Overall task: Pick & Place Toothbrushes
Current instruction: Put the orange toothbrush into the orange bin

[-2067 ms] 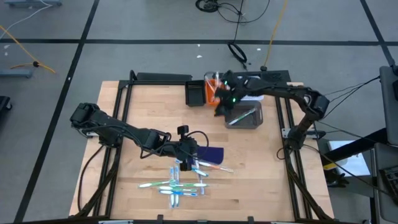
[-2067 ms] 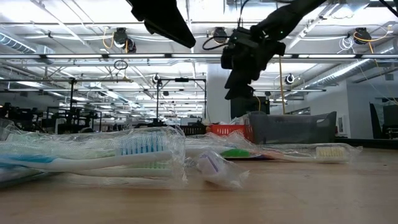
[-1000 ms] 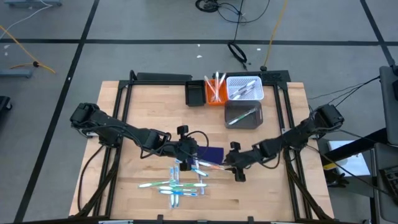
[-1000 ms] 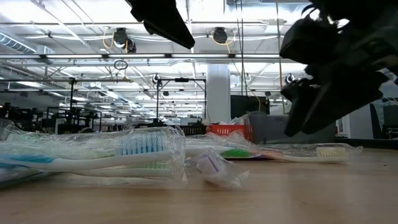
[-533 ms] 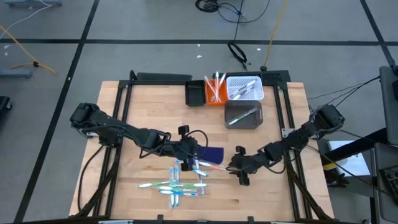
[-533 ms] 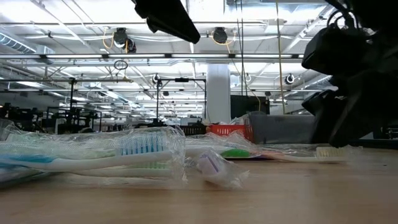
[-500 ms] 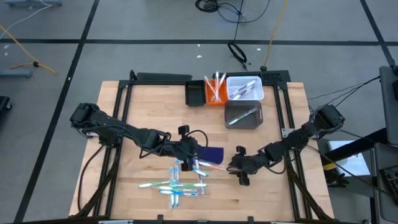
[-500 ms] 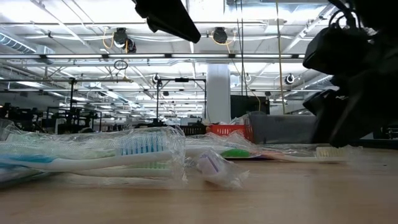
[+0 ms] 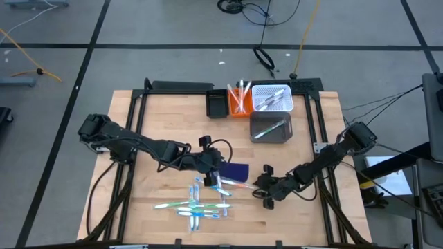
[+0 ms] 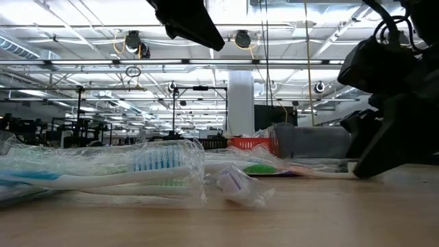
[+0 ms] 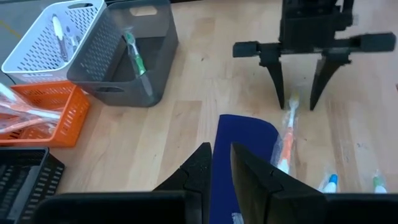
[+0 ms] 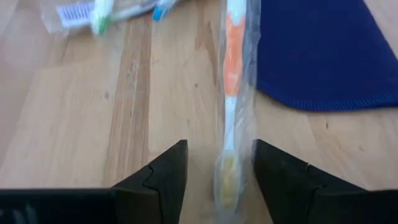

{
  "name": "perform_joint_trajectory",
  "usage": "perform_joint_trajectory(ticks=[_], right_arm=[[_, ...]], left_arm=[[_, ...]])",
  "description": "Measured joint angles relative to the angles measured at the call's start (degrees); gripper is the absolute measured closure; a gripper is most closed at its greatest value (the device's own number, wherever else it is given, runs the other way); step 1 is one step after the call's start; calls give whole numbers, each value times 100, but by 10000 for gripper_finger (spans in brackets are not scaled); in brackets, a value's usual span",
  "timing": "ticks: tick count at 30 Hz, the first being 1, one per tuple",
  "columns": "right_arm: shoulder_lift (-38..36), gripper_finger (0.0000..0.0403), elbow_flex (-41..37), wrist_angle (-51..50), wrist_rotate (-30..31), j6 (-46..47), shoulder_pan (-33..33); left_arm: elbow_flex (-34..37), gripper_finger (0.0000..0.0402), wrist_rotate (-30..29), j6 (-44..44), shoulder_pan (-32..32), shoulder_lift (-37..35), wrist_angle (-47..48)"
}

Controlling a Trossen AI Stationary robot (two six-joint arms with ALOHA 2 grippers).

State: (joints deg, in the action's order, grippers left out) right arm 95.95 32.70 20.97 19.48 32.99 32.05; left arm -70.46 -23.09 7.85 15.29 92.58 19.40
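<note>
The right tool (image 12: 216,165), fingers apart, straddles the orange toothbrush (image 12: 234,99) lying on the tabletop (image 9: 145,145) just beside the blue mat (image 12: 329,56); it should close and pinch the bristle end, while the left tool (image 11: 221,163), nearly together, waits above the mat.

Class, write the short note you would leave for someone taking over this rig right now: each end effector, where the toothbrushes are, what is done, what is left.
Right end effector: open, down at the table, fingers either side of an orange toothbrush in its wrapper, not yet gripped.
Left end effector: nearly closed and empty, above the blue mat.
Done: some brushes already sorted into the orange bin, white basket and grey bin.
Left: the orange one, then the pile of loose brushes at the front of the table.
</note>
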Motion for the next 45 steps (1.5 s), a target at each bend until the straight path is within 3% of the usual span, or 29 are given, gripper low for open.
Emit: perform_joint_trajectory(ticks=[4, 10, 20, 34, 45], right_arm=[[90, 275, 1, 131, 38, 18, -7], [100, 387, 4, 107, 8, 3, -15], [-515, 402, -30, -218, -240, -394, -7], [-3107, 403, -14, -2182, 1860, -795, -203], [-4270, 403, -14, -2017, 3140, -1916, -247]], left_arm=[[0, 339, 0, -3, -28, 0, 0], [0, 339, 0, 1, -28, 0, -2], [0, 339, 0, 12, -28, 0, -143], [0, 339, -5, -180, -28, 0, -1151], [0, 339, -249, -384, -144, -2, -2146]])
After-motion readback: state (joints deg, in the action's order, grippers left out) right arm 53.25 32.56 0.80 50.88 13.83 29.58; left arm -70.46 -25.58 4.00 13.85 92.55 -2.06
